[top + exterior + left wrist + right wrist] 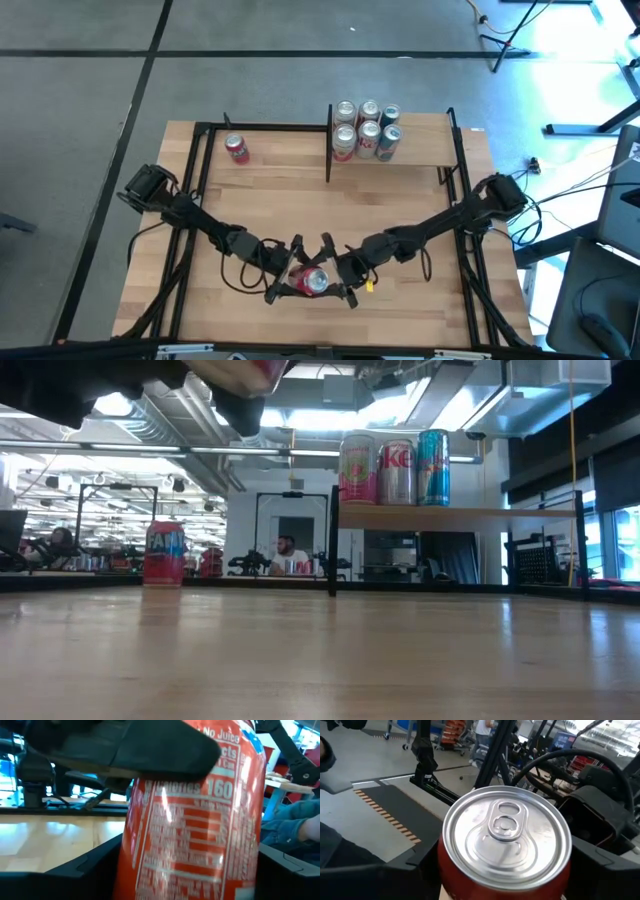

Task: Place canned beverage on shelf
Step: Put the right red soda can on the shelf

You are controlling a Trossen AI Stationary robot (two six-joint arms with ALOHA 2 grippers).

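Note:
A red beverage can (316,283) is held upright in the air over the table's near middle, lid up. My right gripper (336,282) comes from the table's right and is shut on it. My left gripper (292,280) comes from the left and is open, its fingers (75,870) standing close on either side of the can's lower body (190,845). The shelf (425,147), a raised light-wood board in black posts, stands at the far right and bears several upright cans (366,130). My right gripper pinches the can's side wall just under the lid (455,870) between its two fingers. The fingers come level from the table's right and lie across the can. The can stands upright in the hold, lid up, its bottom (245,370) well clear of the table.
Another red can (236,149) stands alone on the tabletop at the far left, outside the shelf. A black post (329,145) marks the shelf's left end. Black frame rails run along the table's sides. Bare tabletop lies between the grippers and the shelf. A person (287,555) sits far behind the table.

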